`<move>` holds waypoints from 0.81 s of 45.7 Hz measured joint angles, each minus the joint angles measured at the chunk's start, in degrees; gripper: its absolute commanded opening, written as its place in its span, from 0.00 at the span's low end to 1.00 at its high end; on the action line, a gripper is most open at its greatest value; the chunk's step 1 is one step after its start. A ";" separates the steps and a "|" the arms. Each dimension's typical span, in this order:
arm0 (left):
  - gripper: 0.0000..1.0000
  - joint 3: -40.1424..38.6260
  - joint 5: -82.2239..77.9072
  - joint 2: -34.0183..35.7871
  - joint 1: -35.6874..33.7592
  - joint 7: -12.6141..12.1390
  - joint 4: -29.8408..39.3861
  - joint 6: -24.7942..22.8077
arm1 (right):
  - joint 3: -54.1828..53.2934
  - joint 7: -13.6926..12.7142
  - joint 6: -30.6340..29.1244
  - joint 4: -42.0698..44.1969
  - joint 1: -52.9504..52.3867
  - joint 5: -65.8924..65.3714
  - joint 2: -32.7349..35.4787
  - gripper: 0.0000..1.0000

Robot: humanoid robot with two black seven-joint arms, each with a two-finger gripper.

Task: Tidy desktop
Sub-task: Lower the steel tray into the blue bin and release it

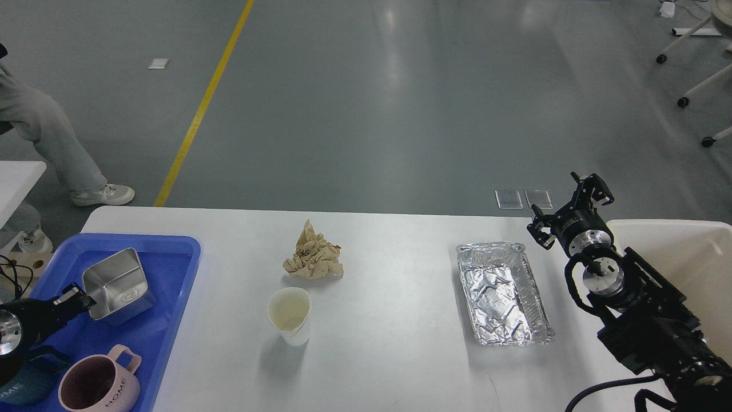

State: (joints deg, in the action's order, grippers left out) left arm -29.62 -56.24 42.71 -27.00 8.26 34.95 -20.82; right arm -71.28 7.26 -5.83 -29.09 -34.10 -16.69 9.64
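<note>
The white desktop (400,355) holds a crumpled brown paper (313,257), a white paper cup (290,316) and a crinkled foil tray (503,292). My left gripper (79,296) is low over the blue tray (171,269) at the left. It is shut on the rim of a square steel container (117,283), which is tilted inside the tray. My right gripper (566,207) is open and empty, raised near the table's far edge, just right of the foil tray.
A pink mug (97,384) and a dark teal mug (26,386) stand at the near end of the blue tray. A beige bin (675,240) stands at the right, behind my right arm. A person's legs (46,137) are beyond the table's left end.
</note>
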 measured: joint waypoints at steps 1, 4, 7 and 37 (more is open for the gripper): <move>0.05 0.00 -0.01 -0.40 -0.03 0.00 -0.48 0.05 | 0.00 0.00 0.00 0.00 0.00 -0.01 0.00 1.00; 0.05 0.00 -0.04 -1.62 -0.25 -0.13 -2.13 0.18 | 0.00 0.00 0.00 -0.04 0.00 -0.01 0.02 1.00; 0.07 0.00 -0.04 -2.51 -0.36 -0.22 -3.28 0.39 | 0.00 0.00 0.00 -0.04 0.05 -0.01 0.03 1.00; 0.73 -1.12 1.89 -2.30 -3.84 0.41 -3.12 0.92 | 0.00 0.02 0.03 0.00 -0.18 -0.10 0.03 1.00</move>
State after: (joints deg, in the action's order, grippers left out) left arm -30.74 -54.34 40.41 -30.84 8.66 31.82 -19.90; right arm -71.28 7.28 -5.80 -29.09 -34.28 -16.78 9.67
